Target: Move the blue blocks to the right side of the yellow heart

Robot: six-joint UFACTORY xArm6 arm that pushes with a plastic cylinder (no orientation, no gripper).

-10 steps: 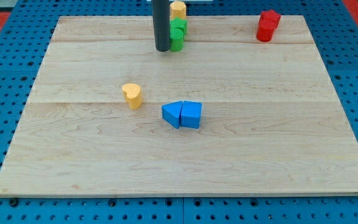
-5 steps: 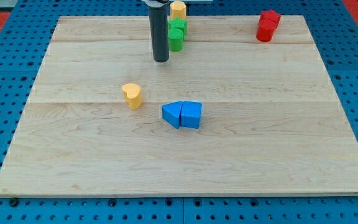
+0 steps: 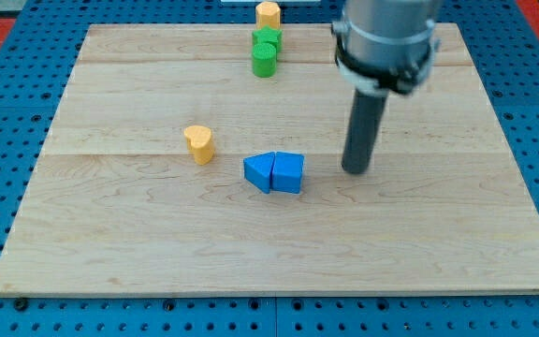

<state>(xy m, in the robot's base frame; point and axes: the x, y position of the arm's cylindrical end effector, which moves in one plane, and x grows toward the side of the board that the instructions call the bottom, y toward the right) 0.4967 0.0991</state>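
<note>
- The yellow heart (image 3: 198,144) is taken as the landmark; it stands on the wooden board (image 3: 110,225), left of the board's middle, its pointed end turned toward the view's bottom.
- Two blue blocks are seen just to the view's right of the heart and slightly lower: a blue cube and a blue triangular block (image 3: 288,173), touching side by side.
- The pair's long axis is laid across the view, left to right.
- My tip (image 3: 355,170) is set down further right of the heart, beyond the blue pair and apart from it; nothing is touched or held.
- Well above the heart, near the board's top edge, two green blocks (image 3: 266,51) and an orange-yellow block (image 3: 268,14) are seen.
</note>
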